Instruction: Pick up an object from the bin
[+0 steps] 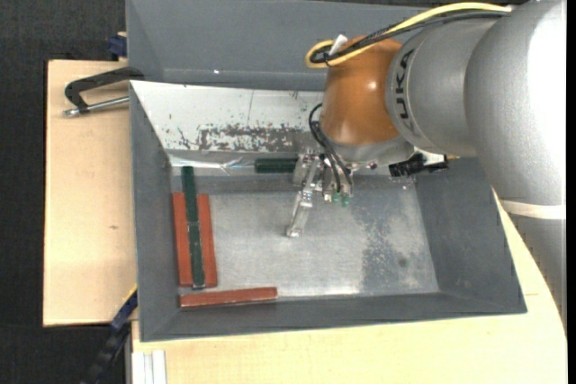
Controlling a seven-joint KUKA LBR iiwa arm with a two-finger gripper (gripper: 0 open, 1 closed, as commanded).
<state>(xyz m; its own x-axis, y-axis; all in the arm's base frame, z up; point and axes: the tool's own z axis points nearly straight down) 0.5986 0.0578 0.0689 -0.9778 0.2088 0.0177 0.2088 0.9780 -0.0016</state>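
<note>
Several long sticks lie in the grey metal bin [148, 220]. Along its left wall a dark green stick [192, 229] runs front to back, with red-brown bars [208, 238] close on either side of it. Another red-brown bar [228, 296] lies left to right along the front wall. Further right, at the foot of the back wall, a short dark green rod [274, 165] lies with its long axis left to right, its right end just beside the tool [315, 209]. The tool hangs low over bare floor near mid-bin; I cannot tell whether it is wide or narrow.
</note>
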